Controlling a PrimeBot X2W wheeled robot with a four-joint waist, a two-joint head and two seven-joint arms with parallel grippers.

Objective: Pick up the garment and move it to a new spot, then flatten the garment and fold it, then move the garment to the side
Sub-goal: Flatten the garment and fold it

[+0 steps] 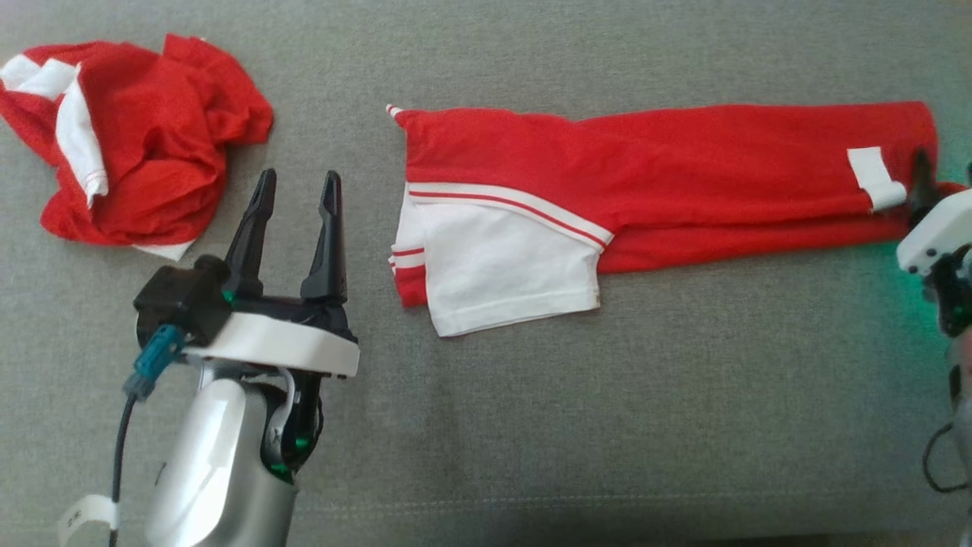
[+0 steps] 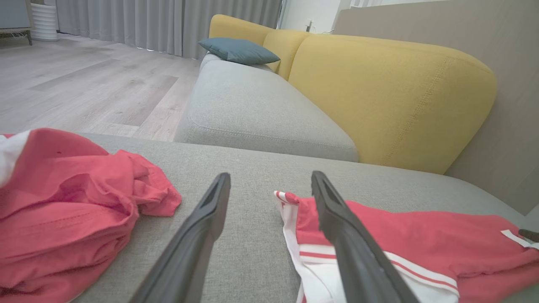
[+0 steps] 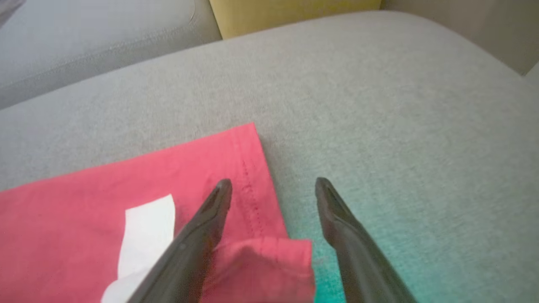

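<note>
A red garment [image 1: 645,167] with a white sleeve panel and a white tag lies flattened in a long strip across the grey cushion [image 1: 531,425]. My left gripper [image 1: 299,178] is open and empty, just left of the garment's sleeve end. In the left wrist view the garment [image 2: 400,235] lies past the right finger of the left gripper [image 2: 270,176]. My right gripper [image 1: 945,178] is at the garment's right end. The right wrist view shows that gripper [image 3: 273,185] open over the garment's hem [image 3: 126,185], one finger above red cloth, the other above bare cushion.
A second red and white garment [image 1: 144,137] lies crumpled at the far left of the cushion, also visible from the left wrist [image 2: 63,198]. Beyond are a grey sofa seat [image 2: 252,105], a yellow backrest [image 2: 379,92], a blue pillow [image 2: 238,50] and wooden floor [image 2: 84,84].
</note>
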